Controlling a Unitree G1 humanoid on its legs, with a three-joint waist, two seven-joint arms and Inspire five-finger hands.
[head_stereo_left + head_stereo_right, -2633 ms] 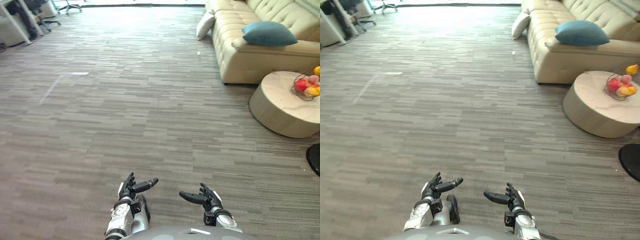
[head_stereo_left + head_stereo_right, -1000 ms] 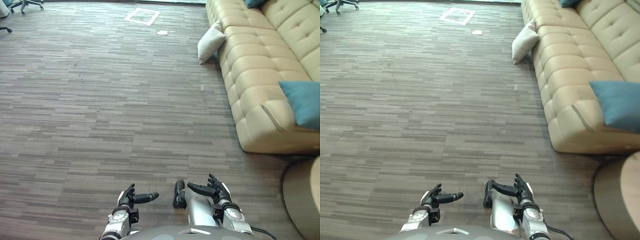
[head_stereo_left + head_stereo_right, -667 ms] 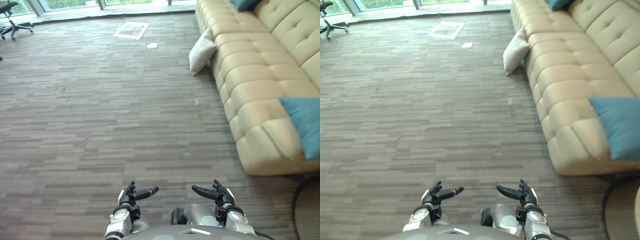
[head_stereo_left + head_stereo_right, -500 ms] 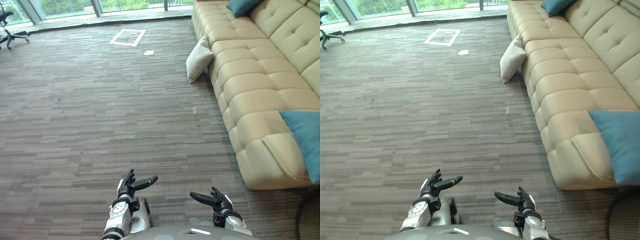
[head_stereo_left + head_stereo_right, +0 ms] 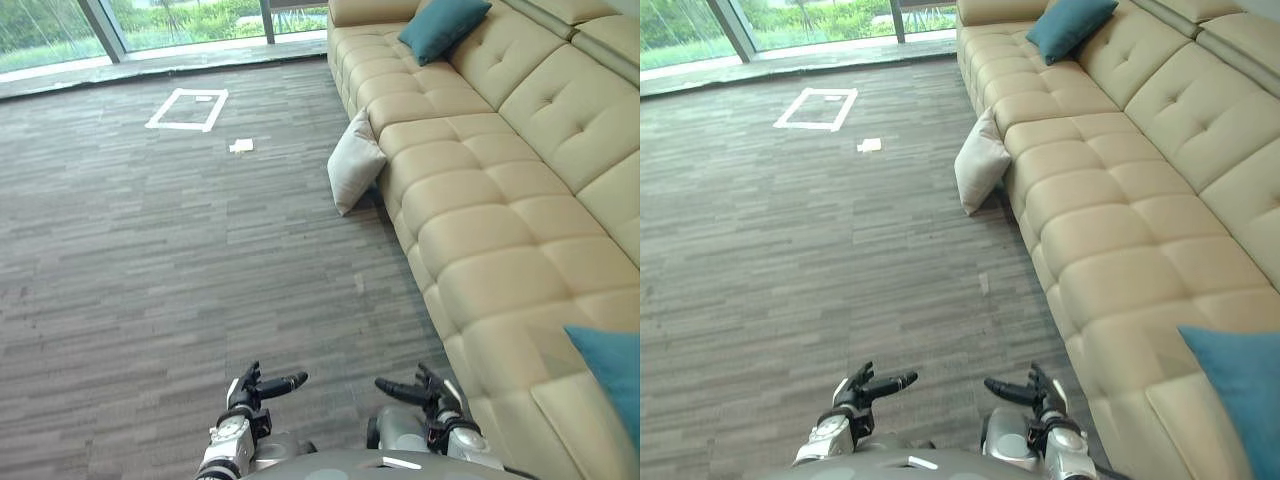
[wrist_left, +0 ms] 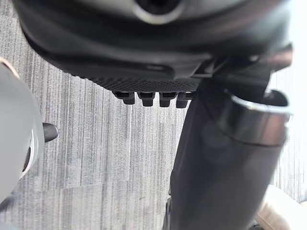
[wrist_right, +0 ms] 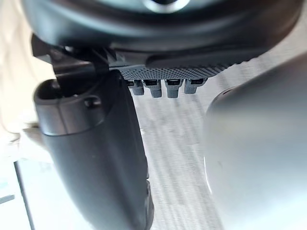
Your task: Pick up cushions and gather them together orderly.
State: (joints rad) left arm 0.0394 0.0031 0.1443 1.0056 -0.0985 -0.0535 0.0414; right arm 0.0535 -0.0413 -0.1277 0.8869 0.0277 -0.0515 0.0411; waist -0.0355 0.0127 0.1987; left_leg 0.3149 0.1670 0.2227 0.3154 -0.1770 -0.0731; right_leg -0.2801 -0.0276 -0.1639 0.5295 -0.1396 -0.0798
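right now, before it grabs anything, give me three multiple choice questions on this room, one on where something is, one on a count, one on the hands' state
1. Where is the cream cushion relative to the sofa?
A on its seat
B on the floor, leaning against its front
C on its backrest

2. How many teal cushions are on the sofa?
A one
B two
C three

3. What state are the left hand and the right hand in?
A both open and empty
B left shut on a cushion
C both curled into fists

Answers:
1 B: it stands on the floor, propped against the sofa's base.
2 B: the far teal cushion and the near teal cushion both lie on the sofa.
3 A: both hands show straight fingers with nothing held.
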